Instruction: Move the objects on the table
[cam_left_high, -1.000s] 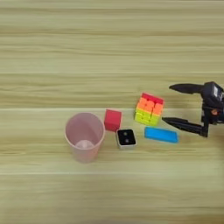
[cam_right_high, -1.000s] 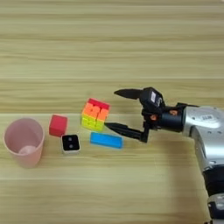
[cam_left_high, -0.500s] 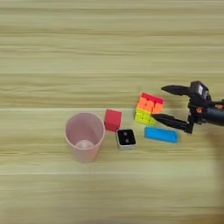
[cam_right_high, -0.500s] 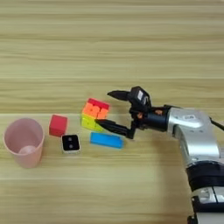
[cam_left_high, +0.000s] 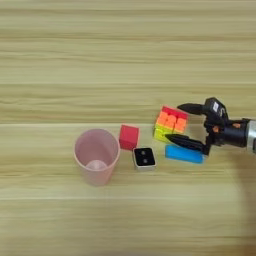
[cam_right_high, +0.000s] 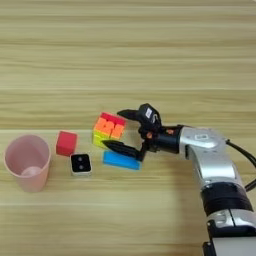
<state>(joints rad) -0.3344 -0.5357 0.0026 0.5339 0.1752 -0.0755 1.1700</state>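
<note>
On the wood-grain table (cam_left_high: 100, 60) a multicoloured puzzle cube (cam_left_high: 169, 123) stands right of centre. My right gripper (cam_left_high: 179, 122) is open, its two black fingers reaching from the right to either side of the cube's right end, one behind it and one in front. Just below the front finger lies a flat blue bar (cam_left_high: 184, 154). A red cube (cam_left_high: 129, 137) sits left of the puzzle cube. A small white cube with a black two-dot face (cam_left_high: 144, 158) lies in front of it. The pink plastic cup (cam_left_high: 96, 156) stands upright furthest left.
The silver forearm (cam_right_high: 207, 150) comes in from the lower right, with a black cable (cam_right_high: 243, 152) trailing off its far side. Bare wood lies all around the small cluster of things.
My gripper has moved left, from just right of the puzzle cube to having its open fingers around the cube's right end. The things on the table have not moved.
</note>
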